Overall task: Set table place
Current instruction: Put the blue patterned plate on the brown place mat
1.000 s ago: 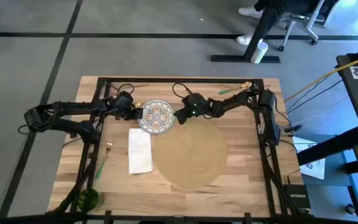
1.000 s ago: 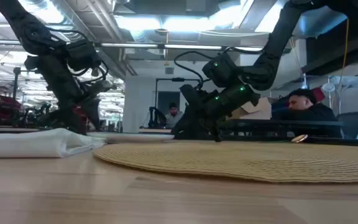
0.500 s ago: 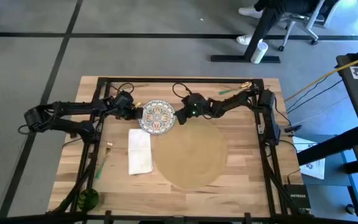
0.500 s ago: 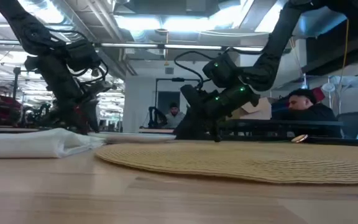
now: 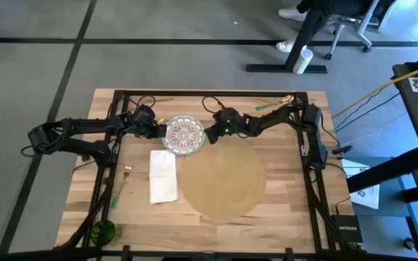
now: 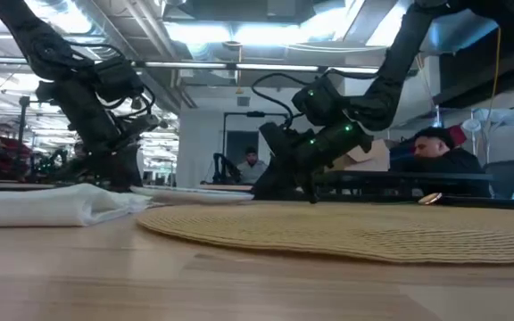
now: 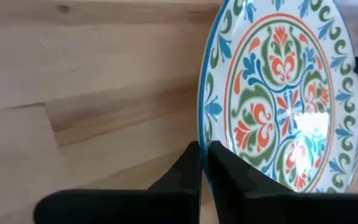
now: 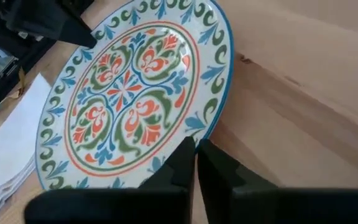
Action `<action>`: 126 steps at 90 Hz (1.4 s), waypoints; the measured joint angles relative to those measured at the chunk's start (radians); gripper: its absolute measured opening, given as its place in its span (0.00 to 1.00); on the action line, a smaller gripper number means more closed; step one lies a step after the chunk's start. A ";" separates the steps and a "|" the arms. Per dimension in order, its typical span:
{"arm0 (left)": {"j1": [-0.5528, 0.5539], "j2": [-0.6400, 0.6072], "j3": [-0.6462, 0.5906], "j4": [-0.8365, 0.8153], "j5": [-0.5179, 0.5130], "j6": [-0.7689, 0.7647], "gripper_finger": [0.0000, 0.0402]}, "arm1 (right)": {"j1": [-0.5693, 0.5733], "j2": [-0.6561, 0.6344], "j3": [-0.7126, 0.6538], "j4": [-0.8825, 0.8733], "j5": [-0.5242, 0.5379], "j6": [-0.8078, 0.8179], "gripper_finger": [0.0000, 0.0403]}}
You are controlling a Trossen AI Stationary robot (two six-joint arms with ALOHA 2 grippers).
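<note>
Step in hand: I judge I'm carrying the patterned plate [image 5: 185, 135] onto the place [image 5: 221, 178], one gripper on each side of its rim.
Left gripper [image 7: 204, 163]: pinched narrow on the plate's rim at its 9 o'clock side in the high view; the fingers sit tight either side of the blue edge.
Right gripper [image 8: 195, 160]: clamped narrow on the rim at the plate's 3 o'clock side.
Where the plate is: on the table [image 5: 281, 210] toward 12 o'clock, just beyond the place's 10–11 o'clock edge. In the low view it looks barely off the wood, though I cannot tell if it is fully clear.
Doing it well: I'd keep both wrists level and move them together, so neither pinch twists the rim. I'd lift enough to clear the mat's woven edge, travel toward 5 o'clock, and set down centred before letting go.
Around: a folded white napkin [image 5: 163, 175] lies at 9 o'clock of the place, just beside it; a small gold utensil [image 5: 127, 171] lies further that way; a green object [image 5: 102, 232] sits at the table's 7 o'clock corner.
In the way: nothing lies on the mat; my main worry is the napkin's near corner and the two arms crowding each other.
</note>
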 joint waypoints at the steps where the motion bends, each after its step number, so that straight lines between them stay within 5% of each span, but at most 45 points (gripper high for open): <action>1: 0.000 0.000 0.000 0.000 0.001 0.000 0.01 | 0.000 0.000 0.000 0.000 0.000 0.000 0.00; 126: -0.118 -0.001 0.126 -0.163 0.059 -0.055 0.00 | 0.000 -0.101 0.041 -0.198 -0.018 -0.054 0.00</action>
